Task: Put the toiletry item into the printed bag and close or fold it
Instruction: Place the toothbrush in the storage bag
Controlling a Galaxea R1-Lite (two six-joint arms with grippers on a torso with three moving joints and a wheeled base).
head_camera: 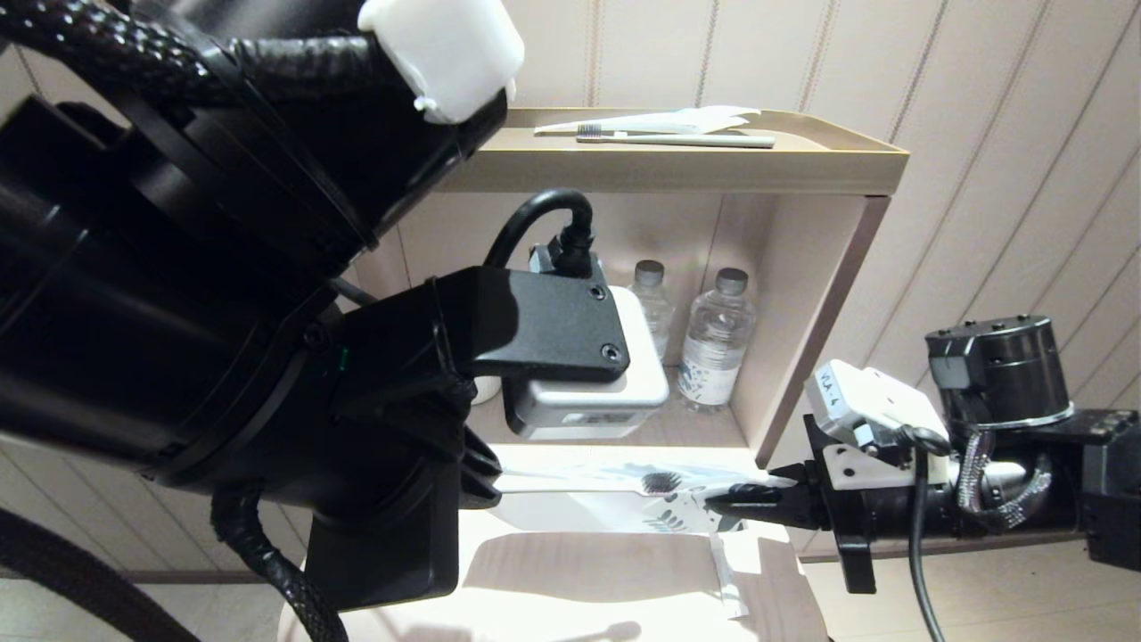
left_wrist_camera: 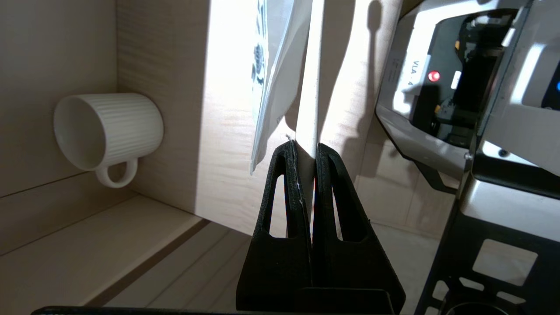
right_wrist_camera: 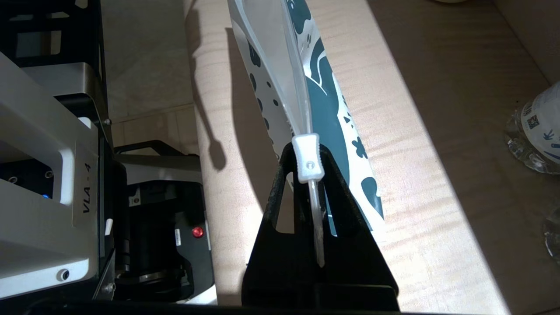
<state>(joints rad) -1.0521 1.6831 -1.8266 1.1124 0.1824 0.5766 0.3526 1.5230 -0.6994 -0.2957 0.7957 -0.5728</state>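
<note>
My left gripper (left_wrist_camera: 305, 148) is shut on the handle end of the toiletry item, a slim white toothbrush (left_wrist_camera: 309, 87). In the head view the toothbrush (head_camera: 579, 482) runs level from the left gripper (head_camera: 488, 481) toward the right, and its dark bristles sit at the top edge of the printed bag (head_camera: 624, 513). I cannot tell whether the head is inside. My right gripper (right_wrist_camera: 307, 164) is shut on the bag's zipper edge beside its white slider (right_wrist_camera: 308, 157), holding the blue-and-teal printed bag (right_wrist_camera: 326, 105) above the table. In the head view the right gripper (head_camera: 726, 504) is at the bag's right end.
A light wooden table (head_camera: 579, 580) lies under the bag. Behind it an open shelf holds two water bottles (head_camera: 718, 343) and a white ribbed mug (left_wrist_camera: 109, 131). Another toothbrush (head_camera: 686, 139) and a white wrapper (head_camera: 686, 119) lie on the shelf top.
</note>
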